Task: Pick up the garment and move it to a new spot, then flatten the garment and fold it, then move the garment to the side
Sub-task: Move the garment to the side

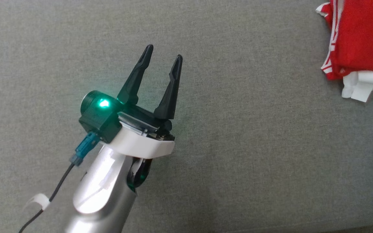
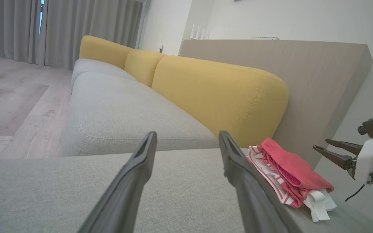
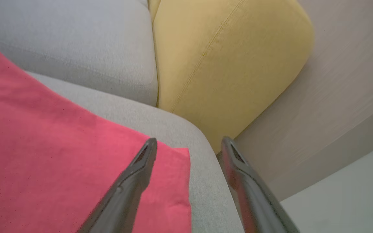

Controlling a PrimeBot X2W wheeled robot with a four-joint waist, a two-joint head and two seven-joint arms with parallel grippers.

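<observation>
The garment (image 1: pixel 361 35) is a folded red piece with white striped trim and a white layer sticking out beneath it. It lies at the far right end of the grey sofa seat (image 1: pixel 254 145). My left gripper (image 1: pixel 164 51) is open and empty over bare seat, well to the left of the garment (image 2: pixel 290 168). In the left wrist view its fingers (image 2: pixel 188 133) point along the sofa. My right gripper (image 3: pixel 189 139) is open and empty just above the corner of the garment (image 3: pixel 44 145), by the seat's end. It is also visible beyond the garment as the right gripper (image 2: pixel 320 144).
Yellow back cushions (image 2: pixel 219 94) run along the rear of the seat. A wooden panel (image 2: pixel 319 81) stands behind them, close to the garment. The seat drops off right beside the garment (image 3: pixel 212 194). A wooden floor (image 2: pixel 11 106) and curtains lie past the sofa's front.
</observation>
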